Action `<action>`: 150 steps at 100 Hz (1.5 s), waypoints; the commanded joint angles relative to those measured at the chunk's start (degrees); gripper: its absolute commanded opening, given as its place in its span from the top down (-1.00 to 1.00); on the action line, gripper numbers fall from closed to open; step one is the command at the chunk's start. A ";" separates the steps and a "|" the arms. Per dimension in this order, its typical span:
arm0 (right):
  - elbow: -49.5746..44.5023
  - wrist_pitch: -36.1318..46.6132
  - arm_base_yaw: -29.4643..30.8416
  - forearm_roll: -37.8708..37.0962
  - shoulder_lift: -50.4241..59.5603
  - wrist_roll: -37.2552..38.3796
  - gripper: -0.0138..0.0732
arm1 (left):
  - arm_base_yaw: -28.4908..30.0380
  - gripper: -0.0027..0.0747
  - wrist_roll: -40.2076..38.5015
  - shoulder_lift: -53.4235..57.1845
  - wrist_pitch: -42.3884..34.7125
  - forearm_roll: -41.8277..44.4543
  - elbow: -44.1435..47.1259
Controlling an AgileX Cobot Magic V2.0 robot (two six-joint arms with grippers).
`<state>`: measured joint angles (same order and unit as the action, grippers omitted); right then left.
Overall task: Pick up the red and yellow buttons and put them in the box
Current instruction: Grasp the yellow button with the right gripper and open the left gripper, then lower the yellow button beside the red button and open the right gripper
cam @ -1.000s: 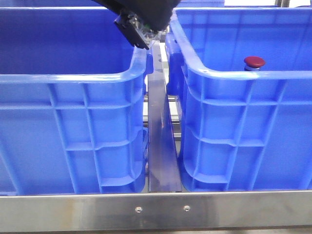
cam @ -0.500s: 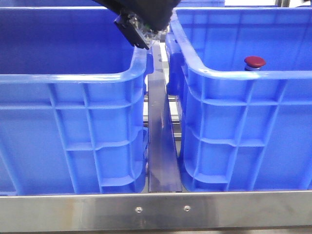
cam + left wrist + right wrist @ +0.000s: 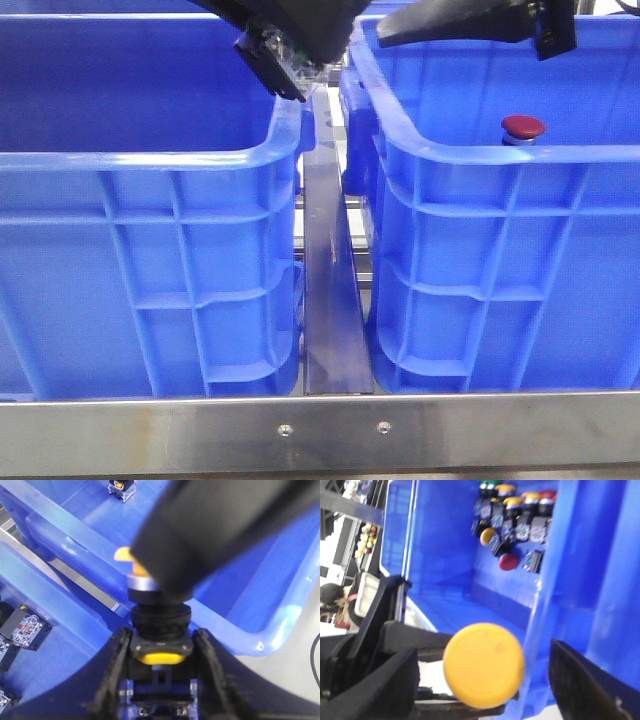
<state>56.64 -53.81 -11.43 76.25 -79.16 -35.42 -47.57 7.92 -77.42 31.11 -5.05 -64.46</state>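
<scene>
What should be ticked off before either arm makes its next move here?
1. Left gripper holds the yellow button: ok, its fingers press on the black body.
2. Right gripper open: ok, its fingers stand wide apart on either side of the yellow cap, not touching it.
3. Arms apart from each other: no; the right gripper covers the cap in the left wrist view.
4. Red button found: ok, it is inside the right-hand crate, untouched.
5. Left-hand crate has room: cannot tell, its floor is hidden.
</scene>
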 commanded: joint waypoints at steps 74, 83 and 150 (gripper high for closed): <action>2.03 -2.71 0.35 3.55 1.96 -0.24 0.24 | -0.34 -0.62 -0.17 2.07 -4.44 0.48 -1.53; 2.03 -3.25 2.58 3.55 2.68 -0.47 0.24 | -0.34 -0.62 -0.17 2.07 -4.35 0.48 -1.53; -7.50 32.60 19.20 -10.83 18.37 -19.80 0.25 | -0.34 -0.61 -0.17 2.07 -3.94 0.37 -1.53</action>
<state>50.23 -30.70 7.29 64.10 -62.38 -53.16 -47.57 7.94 -77.42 30.52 -4.34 -64.46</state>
